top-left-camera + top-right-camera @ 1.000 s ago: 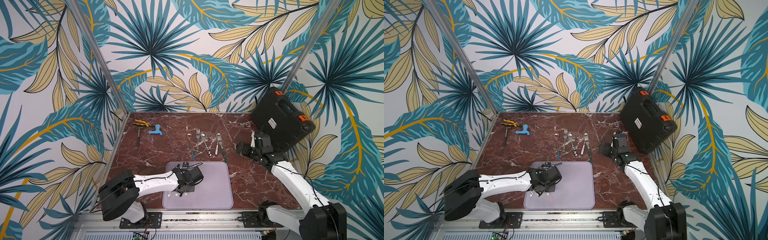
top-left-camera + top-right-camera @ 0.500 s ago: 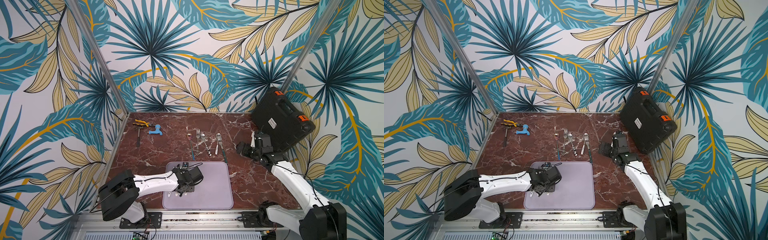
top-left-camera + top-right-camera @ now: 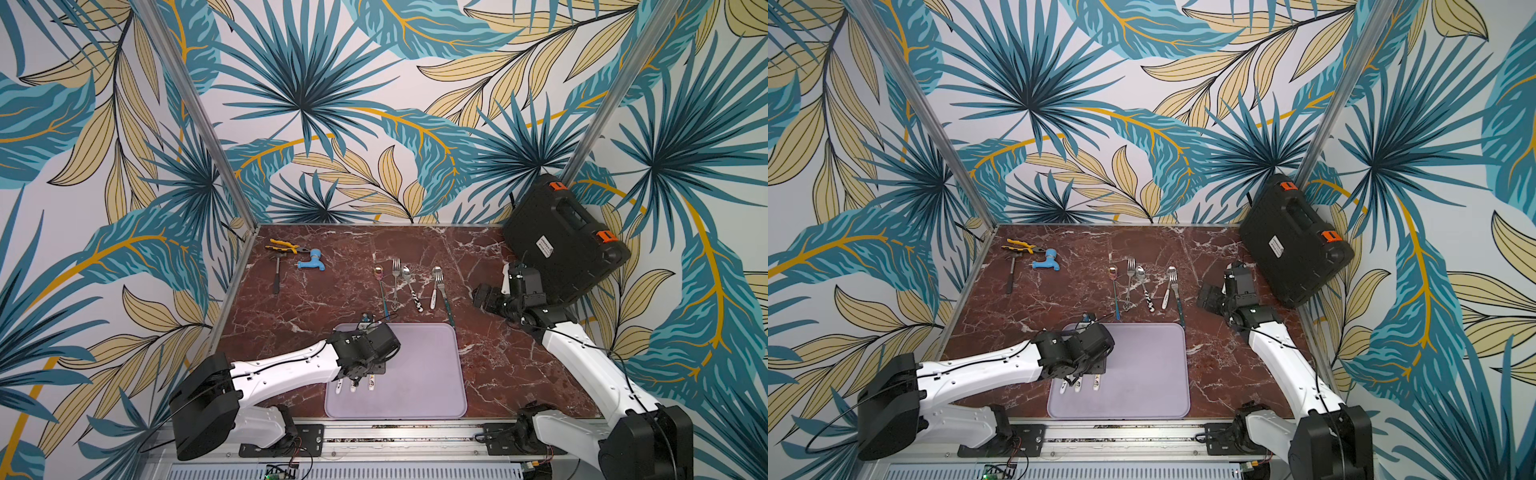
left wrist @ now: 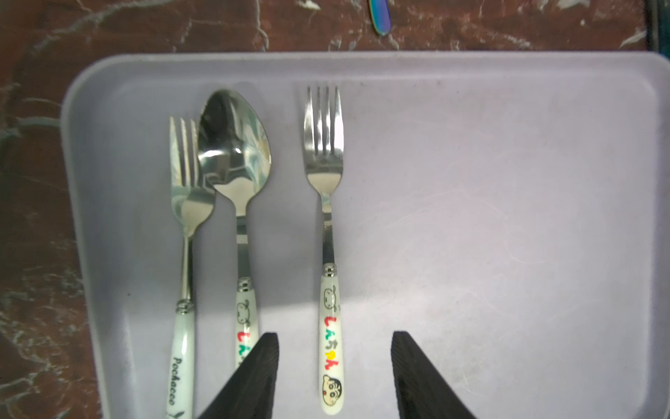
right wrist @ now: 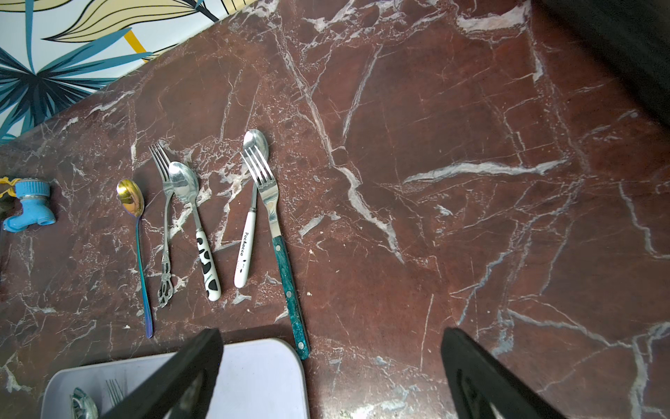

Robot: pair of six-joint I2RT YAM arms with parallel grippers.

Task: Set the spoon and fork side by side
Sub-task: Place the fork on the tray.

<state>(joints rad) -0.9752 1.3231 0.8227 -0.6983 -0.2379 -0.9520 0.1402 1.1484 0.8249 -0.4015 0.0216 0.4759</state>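
Red marble table (image 3: 332,291), jungle wallpaper, lilac tray (image 4: 507,181) on it. In the tray's left half the cartoon-handled fork (image 4: 323,152) lies parallel to its matching spoon (image 4: 235,145), with a gap between them. The left gripper (image 4: 334,333) straddles the fork's handle, jaws apart, gripping nothing. The right gripper (image 5: 331,330) hangs wide open and empty past the tray's far right corner. I'd lift straight up so no finger nudges the handle. Count: two forks and one spoon in the tray; beyond its far edge, a loose row (image 5: 208,265) of three spoons and two forks.
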